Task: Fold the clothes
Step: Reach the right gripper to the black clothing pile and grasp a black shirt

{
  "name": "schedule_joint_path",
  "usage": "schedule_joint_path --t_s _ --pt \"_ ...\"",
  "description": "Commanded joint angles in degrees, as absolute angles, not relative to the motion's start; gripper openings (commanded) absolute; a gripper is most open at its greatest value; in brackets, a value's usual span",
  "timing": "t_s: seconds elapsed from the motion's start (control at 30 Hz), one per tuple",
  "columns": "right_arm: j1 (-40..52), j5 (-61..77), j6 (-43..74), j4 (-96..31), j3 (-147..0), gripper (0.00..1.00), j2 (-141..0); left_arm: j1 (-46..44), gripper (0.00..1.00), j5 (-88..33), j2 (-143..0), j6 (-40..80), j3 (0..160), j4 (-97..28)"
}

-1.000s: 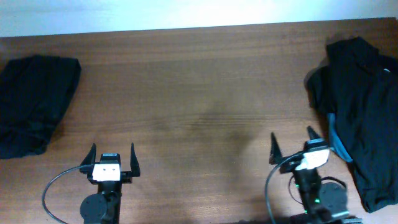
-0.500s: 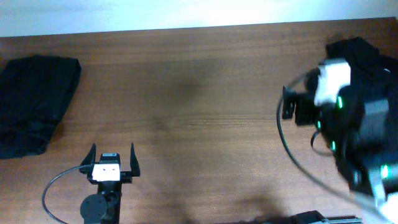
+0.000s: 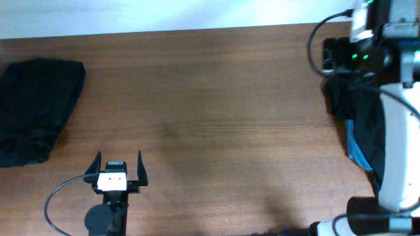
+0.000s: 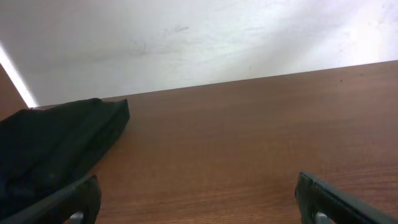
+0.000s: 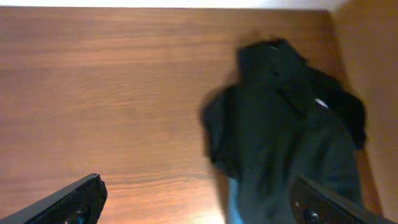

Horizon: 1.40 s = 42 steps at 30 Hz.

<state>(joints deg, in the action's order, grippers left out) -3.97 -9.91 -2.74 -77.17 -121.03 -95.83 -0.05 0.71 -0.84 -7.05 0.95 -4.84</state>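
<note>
Overhead: your left end effector is spread wide and empty at the counter's front; black garment far left, black pile far right.
Left wrist: black garment lies ahead-left.
Right wrist: your right end effector is wide, empty, above the black pile.

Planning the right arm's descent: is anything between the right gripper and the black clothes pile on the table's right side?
Nothing visible. In the right wrist view the right gripper is open, and the black clothes pile lies uncovered ahead of it, slightly to the right, with only bare table beside it.
</note>
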Motion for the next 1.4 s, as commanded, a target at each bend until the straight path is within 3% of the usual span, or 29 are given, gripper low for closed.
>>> schedule_joint_path --t_s 0.0,0.33,0.5,0.83,1.0,1.37 --pt "-8.7 -10.8 -3.0 -77.6 -122.9 0.99 -98.2 -0.3 0.99 1.1 -0.4 -6.5 0.5 -4.8" --pt "-14.7 -5.7 -2.5 -72.6 -122.8 0.99 -103.3 -0.3 1.00 1.1 -0.4 -6.5 0.5 -4.8" --pt "-15.1 -6.9 3.5 -68.9 -122.8 1.00 -105.9 -0.3 0.99 1.1 -0.4 -6.5 0.5 -4.8" --pt "-14.9 -9.0 1.3 -69.2 -122.8 1.00 -116.7 -0.3 0.99 1.1 -0.4 -6.5 0.5 -4.8" --pt "-13.5 -5.9 -4.0 -68.7 -122.8 0.88 -122.9 -0.3 1.00 1.1 -0.4 -6.5 0.5 -4.8" --pt "-11.1 -11.3 3.1 -64.2 -122.8 0.83 -132.2 -0.3 0.99 1.1 -0.4 -6.5 0.5 -4.8"
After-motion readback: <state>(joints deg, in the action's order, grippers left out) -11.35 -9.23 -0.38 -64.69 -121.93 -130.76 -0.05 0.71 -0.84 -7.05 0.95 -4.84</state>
